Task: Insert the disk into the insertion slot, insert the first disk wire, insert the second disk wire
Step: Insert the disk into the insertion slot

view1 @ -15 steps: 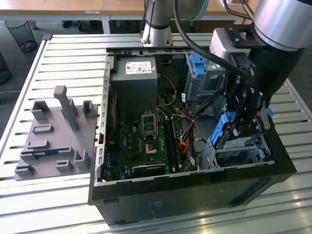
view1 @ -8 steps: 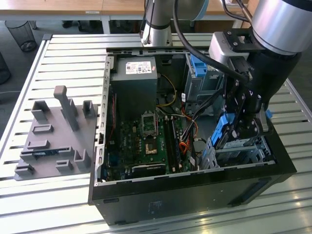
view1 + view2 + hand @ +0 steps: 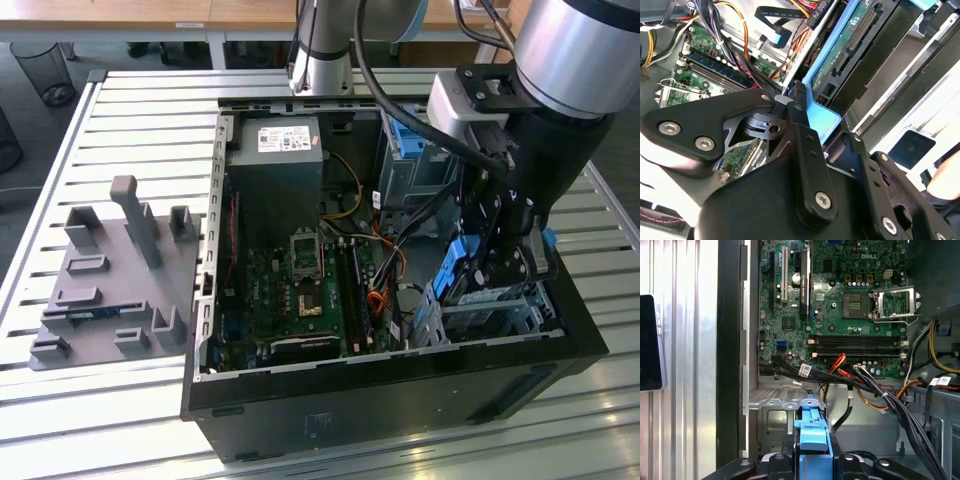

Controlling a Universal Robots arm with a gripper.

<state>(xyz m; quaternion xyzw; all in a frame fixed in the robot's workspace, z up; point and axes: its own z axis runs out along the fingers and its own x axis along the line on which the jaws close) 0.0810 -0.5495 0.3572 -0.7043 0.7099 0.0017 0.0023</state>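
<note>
Exterior view: the gripper (image 3: 497, 262) was clamped on the disk (image 3: 457, 268), blue carrier edge-up, at the insertion slot (image 3: 492, 306) in the computer case's (image 3: 300, 420) front corner, at the exterior view's right. First wrist view: the carrier sat between the fingers (image 3: 845, 463), with the motherboard (image 3: 840, 315) beyond.

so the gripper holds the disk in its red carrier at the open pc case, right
No: the disk has a blue carrier, not red, as the first wrist view shows. The gripper does hold it at the open pc case.
</note>
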